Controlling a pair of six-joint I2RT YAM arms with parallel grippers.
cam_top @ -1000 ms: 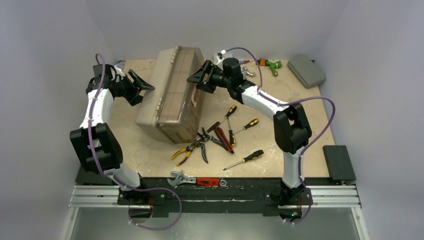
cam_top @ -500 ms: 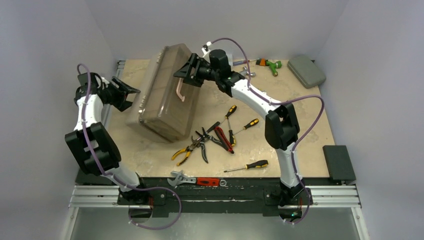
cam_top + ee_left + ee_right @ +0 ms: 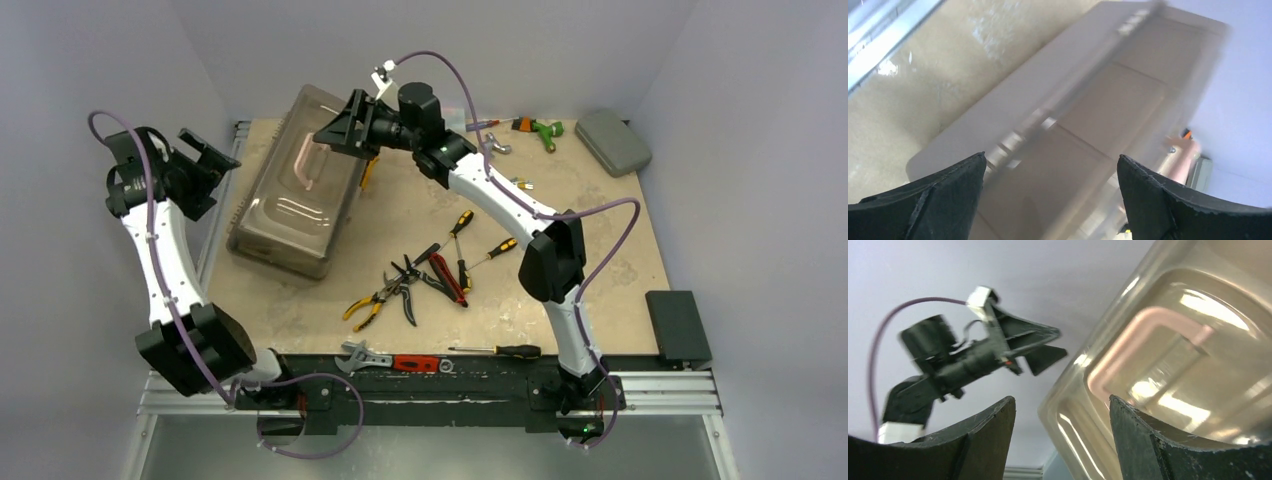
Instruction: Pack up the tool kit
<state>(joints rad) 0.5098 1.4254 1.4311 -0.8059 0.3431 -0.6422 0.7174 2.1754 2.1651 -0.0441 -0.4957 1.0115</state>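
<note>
From above, the toolbox (image 3: 290, 205) lies lid-up at the back left of the table (image 3: 590, 260). The right gripper (image 3: 335, 135) is over its far end by the pink handle (image 3: 308, 165), the left gripper (image 3: 208, 170) is apart on its left, and pliers (image 3: 375, 298) and screwdrivers (image 3: 460, 225) lie loose at centre. The left wrist view shows those jaws spread wide on nothing, the box's side ahead. The right wrist view shows its jaws parted and empty too, so the lid likely wants opening first, the left bracing the box.
</note>
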